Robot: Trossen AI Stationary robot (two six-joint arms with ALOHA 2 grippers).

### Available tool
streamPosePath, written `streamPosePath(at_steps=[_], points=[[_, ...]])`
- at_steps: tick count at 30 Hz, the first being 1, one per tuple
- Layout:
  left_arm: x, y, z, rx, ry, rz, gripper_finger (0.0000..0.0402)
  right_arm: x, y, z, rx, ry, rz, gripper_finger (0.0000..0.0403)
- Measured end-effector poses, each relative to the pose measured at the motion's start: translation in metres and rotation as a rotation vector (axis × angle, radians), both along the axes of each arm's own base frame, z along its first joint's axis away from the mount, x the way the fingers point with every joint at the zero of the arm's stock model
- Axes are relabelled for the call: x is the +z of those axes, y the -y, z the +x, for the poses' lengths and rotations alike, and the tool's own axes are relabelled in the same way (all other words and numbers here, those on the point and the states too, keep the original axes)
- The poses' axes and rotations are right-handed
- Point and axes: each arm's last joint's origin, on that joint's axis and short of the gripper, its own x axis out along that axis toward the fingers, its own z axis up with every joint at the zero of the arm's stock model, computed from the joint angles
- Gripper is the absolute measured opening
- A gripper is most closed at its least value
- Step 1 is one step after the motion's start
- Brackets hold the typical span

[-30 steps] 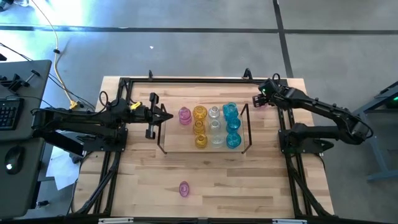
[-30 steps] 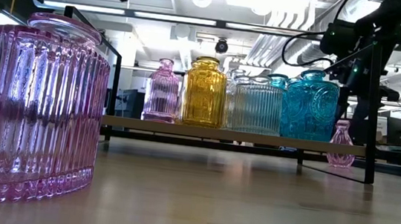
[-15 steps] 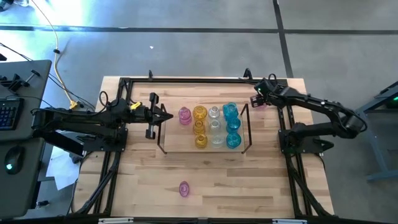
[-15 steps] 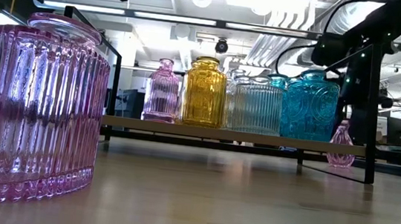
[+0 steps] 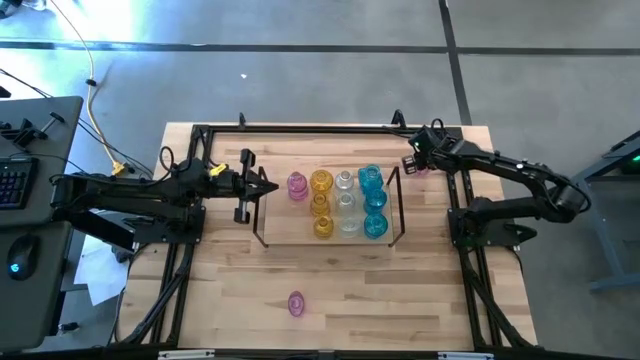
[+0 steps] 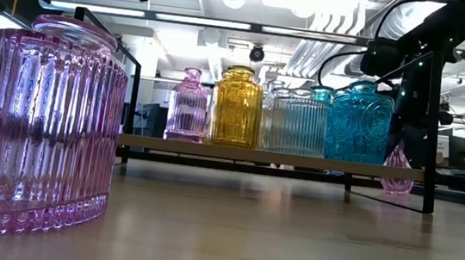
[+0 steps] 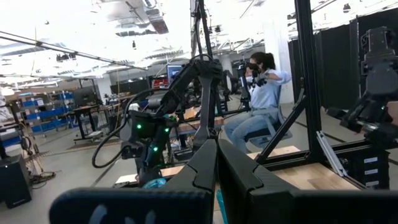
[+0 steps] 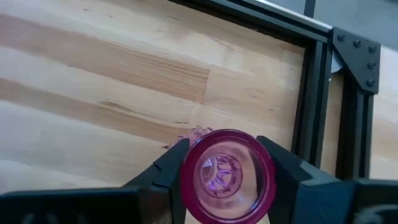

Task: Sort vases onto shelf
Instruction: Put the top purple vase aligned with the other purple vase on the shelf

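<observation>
The left gripper (image 5: pixel 262 187) sits just beside the left end of the shelf (image 5: pixel 285 225), well above the table, with its two fingers (image 7: pixel 214 174) pressed together and nothing between them. The left arm is extended over the left part of the table (image 5: pixel 330 300) and is idle.

The shelf lies across the middle of the table, with dark wire uprights at both short ends. Vases stand on it in colour columns, from left to right:
- one pink vase (image 5: pixel 297 185) alone at the left, toward the far edge;
- a column of amber vases (image 5: pixel 321 204);
- a column of clear vases (image 5: pixel 346 203);
- a column of cyan-blue vases (image 5: pixel 373 201), next to the right upright.

In the low view the shelf board is seen edge-on, carrying the pink, amber, clear and cyan-blue glass in a row.

A separate pink vase (image 5: pixel 296 304) stands on the table near its front edge, well apart from the shelf — in the low view it fills the left foreground, ribbed and slightly tilted.

The right gripper (image 5: pixel 416 162) is lowered to the table just beyond the right end of the shelf, near the far right corner. Its fingers (image 8: pixel 287 177) stand on either side of a small pink vase (image 8: pixel 227 176), touching the rim on both sides — the jaws are partly closed, clamped on the neck. In the low view this vase appears to rest on the table at the right, with the dark gripper directly above it.
</observation>
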Motion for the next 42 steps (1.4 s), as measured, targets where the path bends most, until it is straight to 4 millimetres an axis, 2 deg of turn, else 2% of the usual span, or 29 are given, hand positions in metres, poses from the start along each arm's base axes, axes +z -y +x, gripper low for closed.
streamPosePath(at_steps=[5,10,13,18,23,27,32,42], points=[[0.000,0.000,0.000,0.000,0.000,0.000,0.0007,0.015,-0.006,-0.007,0.020,0.014,-0.017,0.0135],[0.000,0.000,0.000,0.000,0.000,0.000,0.0007,0.051,-0.015,-0.016,0.008,0.037,-0.043,0.0127],[0.000,0.000,0.000,0.000,0.000,0.000,0.0007,0.079,-0.023,-0.022,0.011,0.043,-0.078,0.0127],[0.000,0.000,0.000,0.000,0.000,0.000,0.0007,0.137,-0.045,-0.032,0.017,0.076,-0.164,0.0130],[0.000,0.000,0.000,0.000,0.000,0.000,0.0007,0.192,-0.069,-0.035,0.108,0.209,-0.238,0.0131],[0.000,0.000,0.000,0.000,0.000,0.000,0.0007,0.225,-0.085,-0.033,0.228,0.330,-0.283,0.0131],[0.000,0.000,0.000,0.000,0.000,0.000,0.0007,0.244,-0.100,-0.014,0.410,0.403,-0.311,0.0132],[0.000,0.000,0.000,-0.004,-0.003,-0.018,0.0007,0.243,-0.135,0.071,0.828,0.476,-0.338,0.0132]])
